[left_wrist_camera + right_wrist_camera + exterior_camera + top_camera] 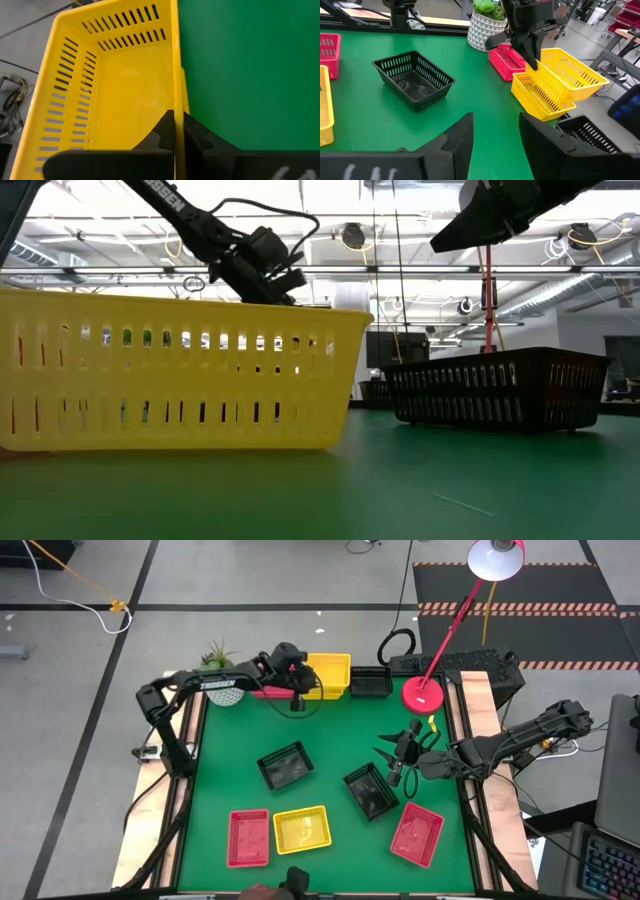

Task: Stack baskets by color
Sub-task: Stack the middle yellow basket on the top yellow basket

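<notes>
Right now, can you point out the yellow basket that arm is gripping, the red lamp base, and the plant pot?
held yellow basket (pixel 570 70), right wrist view, on its slotted side wall.
red lamp base (pixel 423 693), high view, on its round top.
plant pot (pixel 485 31), right wrist view, on its patterned white side.

Open green mat (pixel 330 740) lies mid-table; the lamp base (pixel 423 693) and black basket (pixel 371 790) crowd the right gripper (pixel 397 752).
</notes>
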Tool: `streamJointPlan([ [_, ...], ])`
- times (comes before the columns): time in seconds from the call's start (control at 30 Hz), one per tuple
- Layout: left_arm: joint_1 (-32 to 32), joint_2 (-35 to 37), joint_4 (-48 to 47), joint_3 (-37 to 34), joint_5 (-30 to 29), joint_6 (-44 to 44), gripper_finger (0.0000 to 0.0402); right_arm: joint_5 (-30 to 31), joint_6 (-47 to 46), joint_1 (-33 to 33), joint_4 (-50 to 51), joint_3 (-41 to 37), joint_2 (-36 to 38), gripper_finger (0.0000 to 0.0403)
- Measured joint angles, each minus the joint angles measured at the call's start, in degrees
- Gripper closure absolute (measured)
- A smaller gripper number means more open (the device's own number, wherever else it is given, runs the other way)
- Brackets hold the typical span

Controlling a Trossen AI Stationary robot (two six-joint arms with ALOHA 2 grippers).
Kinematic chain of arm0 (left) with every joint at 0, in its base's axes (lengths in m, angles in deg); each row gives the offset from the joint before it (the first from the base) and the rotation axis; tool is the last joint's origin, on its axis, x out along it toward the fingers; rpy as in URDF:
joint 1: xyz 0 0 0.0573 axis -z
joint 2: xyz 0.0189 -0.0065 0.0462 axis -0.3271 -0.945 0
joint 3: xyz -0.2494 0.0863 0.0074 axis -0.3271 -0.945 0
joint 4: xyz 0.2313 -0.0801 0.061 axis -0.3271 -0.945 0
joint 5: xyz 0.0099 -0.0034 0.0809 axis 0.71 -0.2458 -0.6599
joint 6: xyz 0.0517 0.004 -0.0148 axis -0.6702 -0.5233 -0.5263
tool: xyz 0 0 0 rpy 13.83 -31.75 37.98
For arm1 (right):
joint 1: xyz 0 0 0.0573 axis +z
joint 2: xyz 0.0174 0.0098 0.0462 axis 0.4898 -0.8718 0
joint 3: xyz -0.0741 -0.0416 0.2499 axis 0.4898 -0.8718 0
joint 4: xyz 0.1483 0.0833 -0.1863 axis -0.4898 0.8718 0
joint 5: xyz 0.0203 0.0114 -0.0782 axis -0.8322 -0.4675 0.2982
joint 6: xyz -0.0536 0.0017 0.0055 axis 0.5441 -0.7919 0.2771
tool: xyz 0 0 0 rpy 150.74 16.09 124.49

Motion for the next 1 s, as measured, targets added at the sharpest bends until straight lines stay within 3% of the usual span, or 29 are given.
streamJointPlan([
  [0.83,0.0,-3.61,-1.06,0.01,-3.74,2.92,0.0383,-0.2,0.44,0.0,-1.23,0.0,0.0,0.0252],
  [1.0,-0.12,-3.55,-1.03,0.03,-3.94,2.96,0.0395,-0.22,0.67,0.0,-1.68,0.0,0.0,0.0252],
])
